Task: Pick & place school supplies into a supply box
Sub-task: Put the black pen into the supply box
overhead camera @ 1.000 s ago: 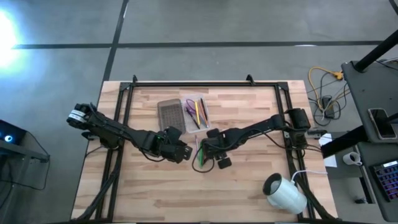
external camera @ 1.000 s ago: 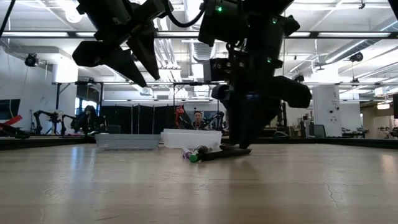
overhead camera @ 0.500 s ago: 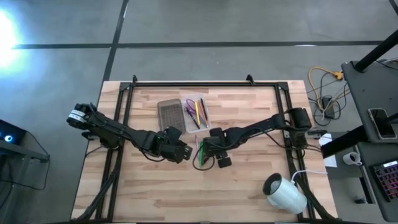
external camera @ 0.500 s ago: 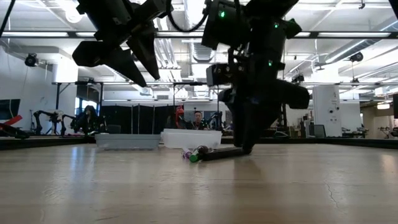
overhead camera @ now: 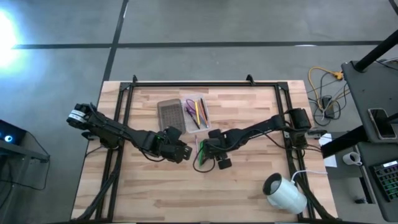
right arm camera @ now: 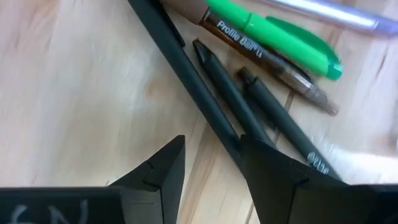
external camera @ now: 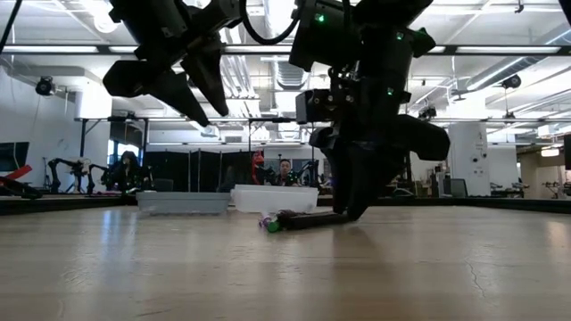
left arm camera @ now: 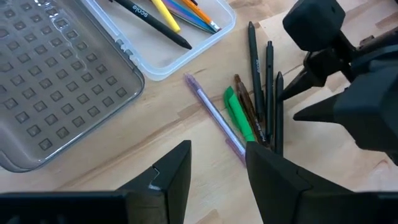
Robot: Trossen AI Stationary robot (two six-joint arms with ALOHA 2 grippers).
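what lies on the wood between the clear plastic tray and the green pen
One thin lilac pen, lying aslant on bare wood between the clear plastic tray and the green pen. The left wrist view shows it best.

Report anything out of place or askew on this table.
A loose bunch of pens lies on the bare wood beside the supply box, not in it: dark ones, a green one and a pale purple one, fanned at angles. The right gripper hangs open just over them. The lid lies off, beside the box.
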